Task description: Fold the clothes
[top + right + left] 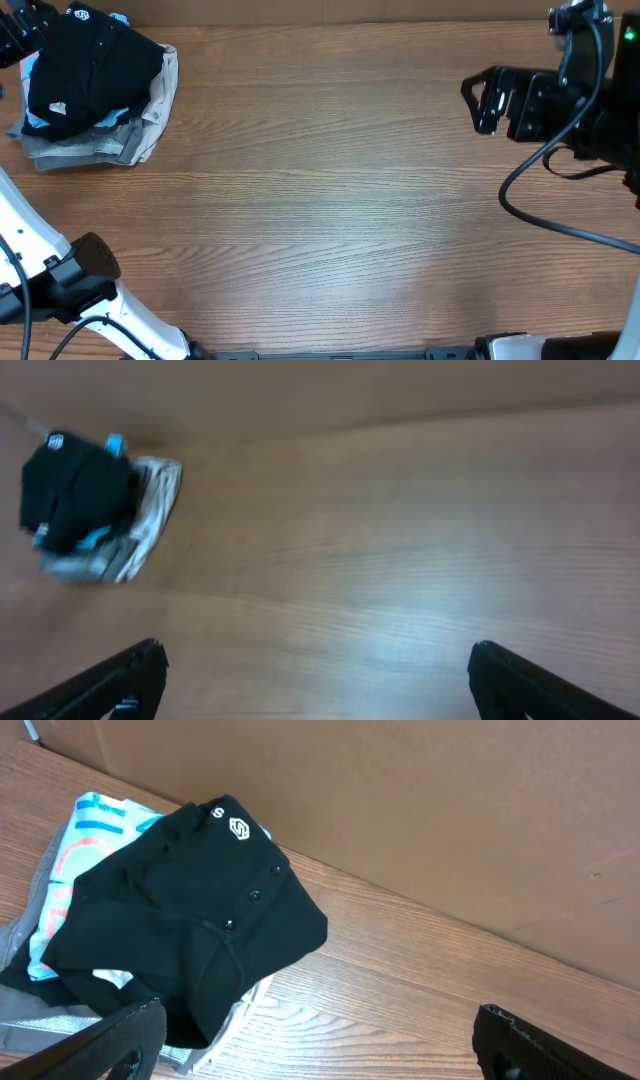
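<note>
plainly the black garment (95,60) in the far-left corner lies well below my spread, empty left gripper (315,1035), well apart from my spread right gripper (480,103).

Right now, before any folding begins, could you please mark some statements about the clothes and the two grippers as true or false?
1. The black garment lies on top of a pile of other clothes. True.
2. It is spread flat at the middle of the table. False: it sits bunched near the far left corner.
3. The left gripper is shut on it. False: its jaws stand wide open, holding nothing.
4. The right gripper is open and empty. True.
</note>
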